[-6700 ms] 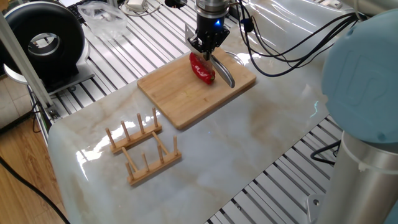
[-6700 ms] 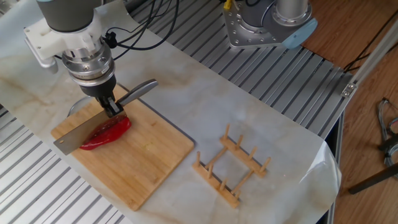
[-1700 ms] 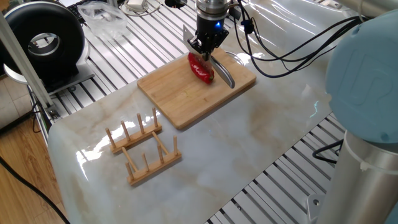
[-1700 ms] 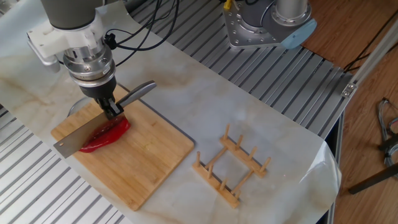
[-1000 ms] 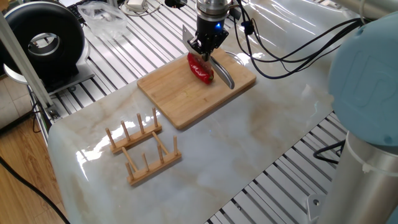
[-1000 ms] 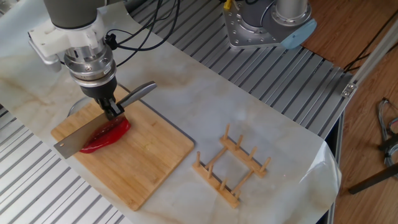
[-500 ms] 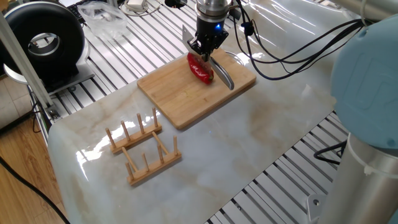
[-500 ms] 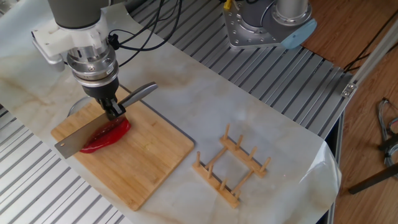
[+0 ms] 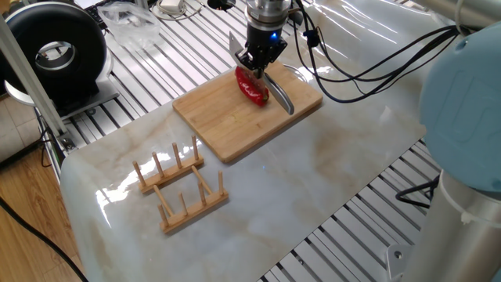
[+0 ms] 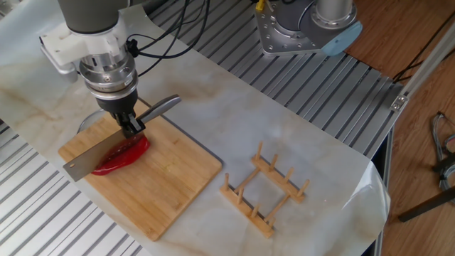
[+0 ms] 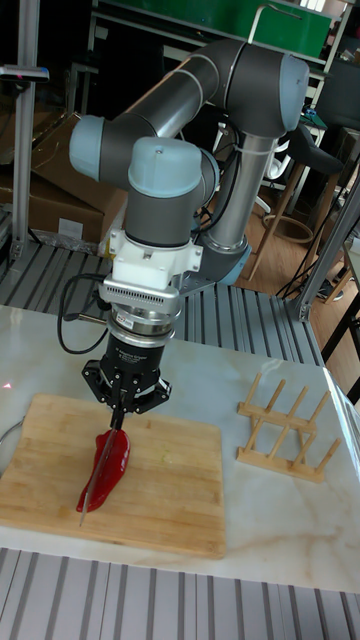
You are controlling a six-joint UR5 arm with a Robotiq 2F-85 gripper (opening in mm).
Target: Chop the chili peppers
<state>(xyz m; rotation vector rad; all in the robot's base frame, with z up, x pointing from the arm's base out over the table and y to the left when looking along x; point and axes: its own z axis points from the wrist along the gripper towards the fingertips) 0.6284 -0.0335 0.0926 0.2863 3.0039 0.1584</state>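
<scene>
A glossy red chili pepper (image 9: pixel 252 88) (image 10: pixel 125 153) (image 11: pixel 109 468) lies whole on a bamboo cutting board (image 9: pixel 235 121) (image 10: pixel 163 188) (image 11: pixel 175 490). My gripper (image 9: pixel 257 63) (image 10: pixel 131 126) (image 11: pixel 122 410) points straight down above it, shut on a steel knife (image 10: pixel 87 161). The knife's handle (image 9: pixel 282 95) (image 10: pixel 161 107) sticks out to one side. Its blade lies along the chili's top, resting on it or just over it. In the tall fixed view the blade shows edge-on as a thin line.
A wooden peg rack (image 9: pixel 182 188) (image 10: pixel 264 188) (image 11: pixel 290 425) stands on the marble table (image 9: pixel 313 172) away from the board. A round black device (image 9: pixel 55 51) sits off the table's far corner. Slatted aluminium frame surrounds the marble top.
The gripper and knife have shifted very slightly sideways over the chili. The chili and board have not moved.
</scene>
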